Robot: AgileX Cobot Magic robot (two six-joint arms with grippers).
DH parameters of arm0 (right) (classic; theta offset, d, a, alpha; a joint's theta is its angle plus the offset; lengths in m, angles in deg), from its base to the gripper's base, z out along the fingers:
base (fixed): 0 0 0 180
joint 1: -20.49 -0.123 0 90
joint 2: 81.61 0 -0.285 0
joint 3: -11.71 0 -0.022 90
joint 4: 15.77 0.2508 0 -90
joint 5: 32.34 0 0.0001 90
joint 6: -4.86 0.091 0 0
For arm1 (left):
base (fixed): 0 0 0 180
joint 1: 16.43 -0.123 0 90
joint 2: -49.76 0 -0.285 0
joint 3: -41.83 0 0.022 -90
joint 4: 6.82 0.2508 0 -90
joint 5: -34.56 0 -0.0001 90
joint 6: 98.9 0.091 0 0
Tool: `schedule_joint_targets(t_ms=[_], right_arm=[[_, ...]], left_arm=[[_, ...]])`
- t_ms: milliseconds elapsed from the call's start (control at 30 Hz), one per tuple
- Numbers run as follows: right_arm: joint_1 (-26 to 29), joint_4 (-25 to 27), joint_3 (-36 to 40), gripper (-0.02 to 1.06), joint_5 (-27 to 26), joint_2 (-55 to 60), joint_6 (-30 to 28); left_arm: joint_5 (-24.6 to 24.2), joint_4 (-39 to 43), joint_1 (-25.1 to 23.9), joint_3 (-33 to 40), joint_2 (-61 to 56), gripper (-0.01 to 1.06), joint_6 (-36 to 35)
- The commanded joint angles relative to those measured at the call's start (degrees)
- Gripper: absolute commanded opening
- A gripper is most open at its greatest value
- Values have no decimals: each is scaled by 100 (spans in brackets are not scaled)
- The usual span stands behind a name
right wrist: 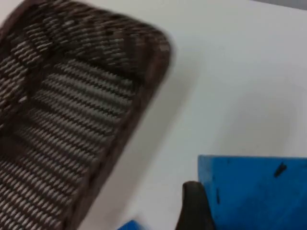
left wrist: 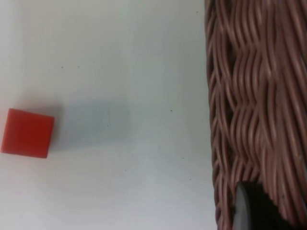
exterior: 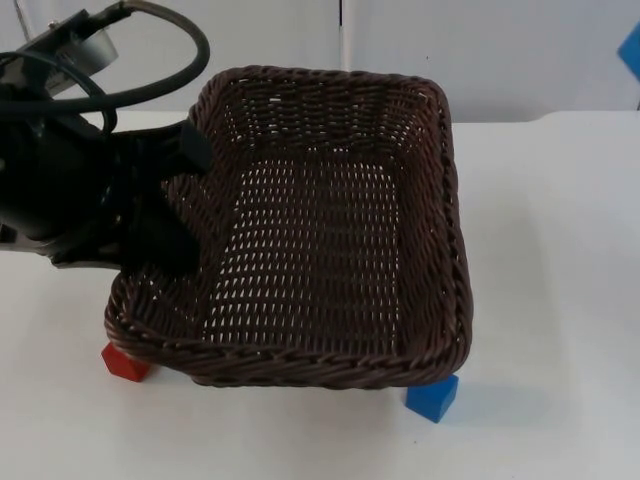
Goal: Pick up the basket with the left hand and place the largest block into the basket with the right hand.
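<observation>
From the top view, the left gripper (exterior: 185,200) clamps the left wall of the dark brown woven wicker basket (exterior: 440,230), which hangs above the white table (exterior: 560,300); a small red cube (exterior: 124,362) and a small blue cube (exterior: 432,397) peek from beneath it. The left wrist view shows the basket's weave beside that red cube. In the right wrist view, the right gripper (right wrist: 196,211) holds a large blue block (right wrist: 254,191) near the basket.

Small red block (exterior: 125,363): partly hidden under the dark brown woven wicker basket (exterior: 330,230).
Small blue block (exterior: 432,397): top tucked beneath the basket's near corner.
Large blue block (right wrist: 256,191): cut off by the picture's edge.
Left gripper (exterior: 185,205): jaws hidden at the basket's rim.
</observation>
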Motion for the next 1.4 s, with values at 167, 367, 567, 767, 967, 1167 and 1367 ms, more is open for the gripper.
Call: schedule_joint_targets(t_ms=[167, 367, 567, 767, 967, 1167, 1367], right_arm=[[-1097, 72, -105, 0, -458, 79, -194], [-1618, 43, -725, 0, -135, 592, -194], [-2060, -613, -1614, 0, 317, 1437, 335], [-2490, -1887, -2562, 0, 967, 2339, 1140], [-2972, -2485, -3405, 0, 1397, 3279, 1154], [-3118, -2498, -3453, 0, 1162, 3675, 1154], [-3118, -2499, -3453, 0, 1126, 3761, 1154]], left_arm=[[72, -127, 24, -4, -73, 0, 10], [72, -127, 24, -4, -73, 0, 10], [72, -127, 24, -4, -73, 0, 10], [72, -127, 24, -4, -73, 0, 10], [72, -115, 24, -4, -73, 0, 10], [72, -93, 24, -4, -73, 0, 10], [51, -91, 24, -4, -73, 0, 10]])
